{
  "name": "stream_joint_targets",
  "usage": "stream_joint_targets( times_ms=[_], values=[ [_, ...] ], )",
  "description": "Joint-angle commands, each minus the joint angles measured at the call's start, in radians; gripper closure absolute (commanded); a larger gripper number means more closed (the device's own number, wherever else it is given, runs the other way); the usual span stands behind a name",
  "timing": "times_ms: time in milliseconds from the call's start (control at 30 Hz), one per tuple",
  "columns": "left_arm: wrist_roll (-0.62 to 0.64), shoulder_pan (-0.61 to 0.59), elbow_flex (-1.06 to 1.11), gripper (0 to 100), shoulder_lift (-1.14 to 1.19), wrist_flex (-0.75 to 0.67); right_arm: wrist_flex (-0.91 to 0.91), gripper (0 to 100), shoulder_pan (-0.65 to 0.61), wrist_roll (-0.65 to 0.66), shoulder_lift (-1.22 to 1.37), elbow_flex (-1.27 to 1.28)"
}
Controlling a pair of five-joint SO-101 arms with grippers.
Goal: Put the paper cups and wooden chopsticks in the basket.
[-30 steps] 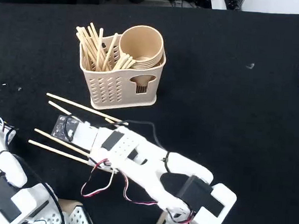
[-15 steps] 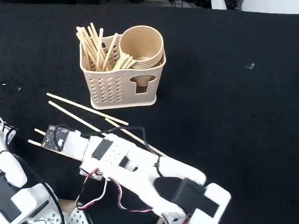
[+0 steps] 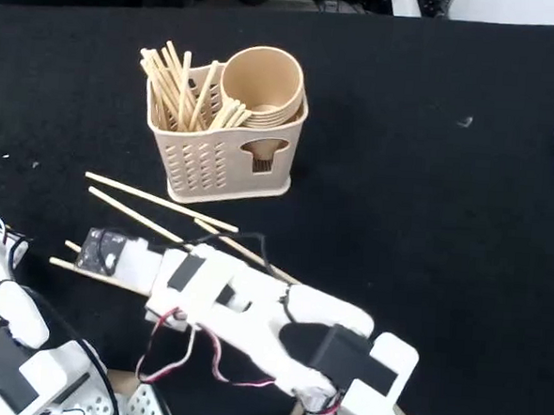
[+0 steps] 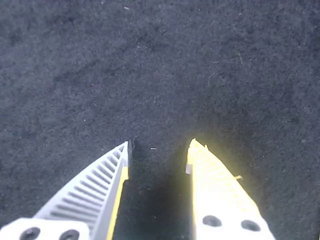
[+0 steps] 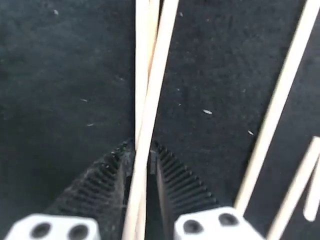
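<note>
My right gripper (image 5: pixel 143 148) is pinched on two chopsticks (image 5: pixel 147 75) lying flat on the table (image 3: pixel 426 226), I'd guess ready to lift them to the basket (image 3: pixel 219 162). My left gripper (image 4: pixel 159 147) sits spread apart.

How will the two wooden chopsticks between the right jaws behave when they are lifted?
The two chopsticks look thin and straight, so they are probably stiff and light. Much of their length reaches beyond the jaws of the right gripper, so they may tilt or swivel. As they lie loosely together, one could slip out.
</note>
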Motion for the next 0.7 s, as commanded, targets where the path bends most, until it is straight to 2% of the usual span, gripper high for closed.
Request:
stream_joint_targets(
  times_ms=[0,233,333,467,600,667],
  values=[
    [0.009,-0.012,-0.059,81,-0.017,-0.002,0.066,98.8,0.086,0.000,-0.156,-0.039],
    [0.009,-0.012,-0.059,81,-0.017,-0.002,0.149,98.8,0.176,0.017,-0.360,0.033],
    [0.009,-0.012,-0.059,81,-0.017,-0.002,0.126,98.8,0.176,0.058,-0.343,0.110],
    [0.009,-0.012,-0.059,81,-0.017,-0.002,0.044,98.8,0.170,0.061,-0.295,0.199],
    [0.009,-0.012,-0.059,81,-0.017,-0.002,0.043,98.0,0.144,0.061,-0.249,0.209],
    [0.009,-0.012,-0.059,81,-0.017,-0.002,0.074,93.2,0.127,0.061,-0.240,0.193]
  ],
)
